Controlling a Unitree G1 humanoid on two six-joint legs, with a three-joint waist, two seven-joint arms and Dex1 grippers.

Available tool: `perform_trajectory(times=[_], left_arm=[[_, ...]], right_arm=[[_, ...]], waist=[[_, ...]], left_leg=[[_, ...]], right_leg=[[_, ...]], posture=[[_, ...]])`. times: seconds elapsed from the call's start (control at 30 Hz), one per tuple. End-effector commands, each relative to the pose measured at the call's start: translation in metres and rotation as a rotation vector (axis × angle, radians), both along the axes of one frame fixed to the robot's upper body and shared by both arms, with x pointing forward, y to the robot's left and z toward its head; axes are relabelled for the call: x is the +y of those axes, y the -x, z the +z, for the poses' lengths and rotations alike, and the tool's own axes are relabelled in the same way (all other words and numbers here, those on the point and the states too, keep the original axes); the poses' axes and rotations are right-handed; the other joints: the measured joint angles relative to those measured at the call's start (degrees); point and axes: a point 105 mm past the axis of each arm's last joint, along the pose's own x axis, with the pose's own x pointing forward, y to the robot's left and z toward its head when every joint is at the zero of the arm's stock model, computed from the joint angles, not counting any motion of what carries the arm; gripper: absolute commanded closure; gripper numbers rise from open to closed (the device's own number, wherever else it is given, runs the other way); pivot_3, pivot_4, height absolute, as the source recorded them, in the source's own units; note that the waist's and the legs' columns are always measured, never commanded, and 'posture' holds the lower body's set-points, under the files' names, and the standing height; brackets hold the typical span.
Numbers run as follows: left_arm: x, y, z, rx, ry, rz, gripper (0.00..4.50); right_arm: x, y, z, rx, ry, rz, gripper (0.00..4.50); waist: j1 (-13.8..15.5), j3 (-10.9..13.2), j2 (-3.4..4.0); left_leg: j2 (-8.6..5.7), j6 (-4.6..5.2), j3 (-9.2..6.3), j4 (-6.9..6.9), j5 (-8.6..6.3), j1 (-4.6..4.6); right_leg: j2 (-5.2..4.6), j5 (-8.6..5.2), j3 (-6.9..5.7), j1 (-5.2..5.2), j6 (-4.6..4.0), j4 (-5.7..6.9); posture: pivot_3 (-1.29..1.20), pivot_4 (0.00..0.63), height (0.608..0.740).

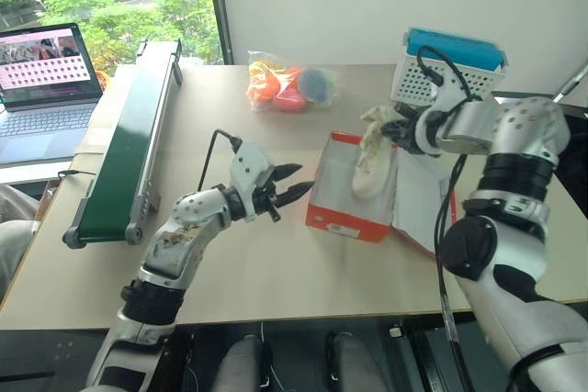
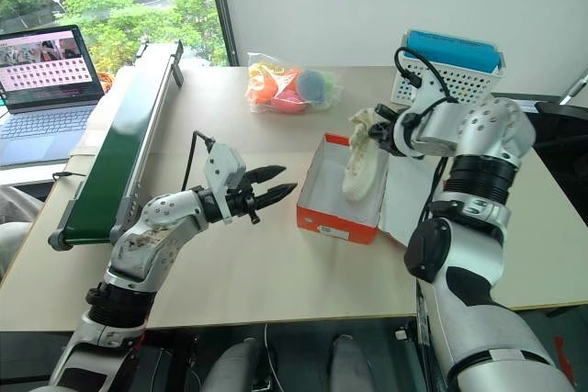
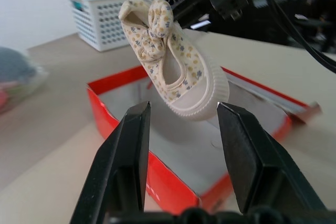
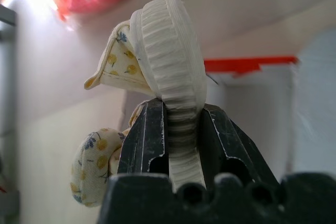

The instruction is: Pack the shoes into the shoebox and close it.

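One cream shoe (image 1: 372, 161) with a small flower print and a bow hangs toe-down over the open red shoebox (image 1: 342, 216). My right gripper (image 1: 390, 130) is shut on the shoe's ribbed sole, seen close up in the right wrist view (image 4: 168, 40). The shoe's toe reaches down into the box. The box's lid flap (image 1: 418, 199) lies open flat on the table to the right. To the left of the box, my left gripper (image 1: 303, 180) stands open and empty, pointing at the box and apart from it. Between its fingers (image 3: 128, 161) I see the shoe (image 3: 178, 72) and the box's pale inside.
A white perforated basket (image 1: 450, 66) with a blue top stands behind the box at the back right. A clear bag of coloured toys (image 1: 289, 84) lies at the back middle. A green conveyor belt (image 1: 129, 135) runs along the left, with a laptop (image 1: 46, 80) beyond it.
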Motion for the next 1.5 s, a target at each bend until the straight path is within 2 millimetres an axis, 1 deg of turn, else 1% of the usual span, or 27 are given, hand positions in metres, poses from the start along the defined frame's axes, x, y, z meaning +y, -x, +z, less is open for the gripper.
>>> perform_trajectory(times=[0.03, 0.1, 0.27, 0.3, 0.37, 0.53, 0.6, 0.63, 0.67, 0.7, 0.73, 0.77, 0.83, 1.0, 1.17, 1.23, 1.3, 1.37, 1.4, 1.5], left_arm=[[-0.011, 0.007, 0.003, -0.057, -0.018, -0.063, 2.38], [-0.014, 0.008, 0.002, -0.063, -0.020, -0.071, 2.38], [-0.018, 0.005, 0.003, -0.076, -0.018, -0.064, 2.38], [-0.018, 0.004, 0.003, -0.079, -0.017, -0.058, 2.38], [-0.018, 0.003, 0.004, -0.084, -0.015, -0.050, 2.38], [-0.016, 0.003, 0.006, -0.091, -0.016, -0.037, 2.38], [-0.016, 0.002, 0.007, -0.095, -0.016, -0.031, 2.29], [-0.016, 0.002, 0.007, -0.096, -0.015, -0.028, 2.29], [-0.015, 0.002, 0.008, -0.098, -0.015, -0.027, 2.29], [-0.016, 0.002, 0.008, -0.099, -0.015, -0.026, 2.29], [-0.016, 0.002, 0.008, -0.099, -0.013, -0.026, 2.29], [-0.016, 0.002, 0.009, -0.099, -0.012, -0.026, 2.29], [-0.016, 0.001, 0.009, -0.099, -0.013, -0.027, 2.29], [-0.017, 0.001, 0.009, -0.099, -0.013, -0.030, 2.29], [-0.017, 0.000, 0.009, -0.100, -0.015, -0.032, 2.29], [-0.017, -0.001, 0.010, -0.100, -0.014, -0.030, 2.29], [-0.016, -0.003, 0.010, -0.099, -0.011, -0.023, 2.29], [-0.012, -0.010, 0.010, -0.094, -0.004, 0.022, 2.29], [-0.006, -0.017, 0.012, -0.080, 0.019, 0.073, 2.29], [0.020, -0.047, 0.016, -0.052, 0.080, 0.307, 2.29]], right_arm=[[-0.016, 0.008, 0.007, 0.007, 0.066, -0.023, 4.04], [-0.022, 0.011, -0.001, 0.042, 0.108, -0.027, 4.04], [-0.028, 0.015, -0.033, 0.139, 0.191, -0.015, 4.04], [-0.028, 0.015, -0.043, 0.160, 0.199, -0.012, 4.04], [-0.026, 0.014, -0.056, 0.181, 0.206, -0.008, 4.04], [-0.020, 0.010, -0.074, 0.195, 0.194, -0.004, 4.04], [-0.021, 0.008, -0.077, 0.191, 0.200, -0.012, 3.05], [-0.021, 0.007, -0.077, 0.188, 0.201, -0.014, 2.84], [-0.020, 0.006, -0.077, 0.180, 0.197, -0.010, 2.41], [-0.018, 0.006, -0.076, 0.175, 0.197, -0.002, 2.17], [-0.016, 0.005, -0.073, 0.161, 0.210, 0.008, 1.71], [-0.015, 0.004, -0.072, 0.152, 0.221, 0.016, 1.34], [-0.010, 0.001, -0.064, 0.119, 0.236, 0.038, 0.73], [-0.001, -0.003, -0.042, 0.026, 0.279, 0.072, 0.73], [0.018, -0.006, -0.003, -0.132, 0.379, 0.138, 0.73], [0.025, -0.005, 0.005, -0.159, 0.387, 0.160, 0.73], [0.028, -0.004, 0.010, -0.190, 0.415, 0.172, 0.73], [0.033, -0.003, 0.017, -0.252, 0.477, 0.202, 0.73], [0.038, -0.002, 0.021, -0.288, 0.493, 0.234, 0.73], [0.060, 0.006, 0.038, -0.456, 0.526, 0.355, 0.73]], waist=[[0.1, 0.0, 0.00], [0.1, 0.0, 0.00], [0.2, 0.0, 0.00], [0.2, 0.0, 0.00], [0.2, 0.0, 0.01], [0.2, 0.0, 0.01], [0.2, 0.0, 0.01], [0.2, 0.0, 0.01], [0.1, 0.0, 0.01], [0.2, 0.0, 0.01], [0.2, 0.0, 0.01], [0.2, 0.0, 0.01], [0.2, 0.0, 0.01], [0.2, 0.0, 0.01], [0.2, 0.0, 0.02], [0.2, 0.0, 0.02], [0.2, 0.0, 0.02], [0.3, 0.0, 0.02], [0.3, 0.0, 0.02], [0.3, 0.0, 0.02]], left_leg=[[-0.01, 0.02, 0.00, 0.00, -0.01, 0.00], [-0.01, 0.02, 0.02, -0.01, -0.01, -0.01], [-0.02, 0.00, 0.04, 0.01, 0.01, -0.04], [-0.02, 0.00, 0.04, 0.01, 0.01, -0.04], [-0.02, 0.00, 0.03, 0.01, 0.02, -0.04], [-0.02, -0.03, 0.02, 0.02, 0.05, -0.03], [-0.01, -0.25, 0.03, 0.02, 0.18, -0.02], [-0.01, -0.27, 0.02, 0.02, 0.19, -0.02], [-0.01, -0.27, 0.02, 0.02, 0.19, -0.02], [-0.01, -0.27, 0.02, 0.02, 0.19, -0.02], [-0.02, -0.27, 0.02, 0.02, 0.19, -0.02], [-0.02, -0.29, 0.02, 0.01, 0.21, -0.02], [-0.02, -0.29, 0.03, 0.02, 0.20, -0.03], [-0.02, -0.29, 0.02, 0.02, 0.21, -0.03], [-0.02, -0.29, 0.02, 0.02, 0.21, -0.03], [-0.01, -0.29, 0.02, 0.02, 0.21, -0.03], [-0.01, -0.29, 0.01, 0.02, 0.21, -0.03], [-0.02, -0.29, 0.01, 0.03, 0.21, -0.03], [-0.03, -0.29, 0.01, 0.03, 0.21, -0.03], [-0.03, -0.28, -0.01, 0.04, 0.21, -0.03]], right_leg=[[0.00, 0.00, 0.01, 0.00, 0.00, -0.01], [0.00, 0.00, 0.00, 0.00, 0.01, -0.02], [0.00, 0.00, 0.02, -0.01, 0.02, -0.04], [0.00, 0.00, 0.02, -0.01, 0.02, -0.03], [0.01, 0.00, 0.02, 0.00, 0.02, -0.02], [0.01, 0.00, 0.02, 0.01, 0.02, -0.02], [0.01, 0.00, 0.02, 0.02, 0.03, -0.02], [0.01, 0.00, 0.02, 0.02, 0.03, -0.02], [0.02, 0.00, 0.02, 0.02, 0.03, -0.01], [0.02, 0.00, 0.02, 0.01, 0.03, -0.01], [0.02, 0.00, 0.02, 0.01, 0.03, -0.01], [0.02, 0.00, 0.02, 0.01, 0.03, -0.02], [0.01, 0.00, 0.02, 0.01, 0.03, -0.03], [0.01, 0.00, 0.02, 0.00, 0.03, -0.01], [0.01, 0.01, 0.03, -0.01, 0.03, 0.00], [0.02, 0.00, 0.03, -0.02, 0.03, 0.01], [0.02, 0.00, 0.03, -0.03, 0.03, 0.02], [0.01, 0.01, 0.02, -0.02, 0.03, 0.01], [0.01, 0.01, 0.02, -0.02, 0.03, 0.01], [0.01, 0.01, 0.03, -0.02, 0.04, 0.01]], posture=[[0.00, 0.150, 0.705], [0.00, 0.150, 0.705], [0.00, 0.150, 0.705], [0.00, 0.150, 0.705], [0.00, 0.150, 0.705], [0.00, 0.150, 0.705], [0.00, 0.150, 0.705], [0.00, 0.150, 0.705], [0.00, 0.150, 0.705], [0.00, 0.150, 0.705], [0.00, 0.150, 0.705], [0.00, 0.150, 0.705], [0.00, 0.150, 0.705], [0.00, 0.150, 0.705], [0.00, 0.150, 0.705], [0.00, 0.150, 0.705], [0.00, 0.150, 0.705], [0.00, 0.150, 0.705], [0.00, 0.150, 0.705], [0.00, 0.150, 0.705]])
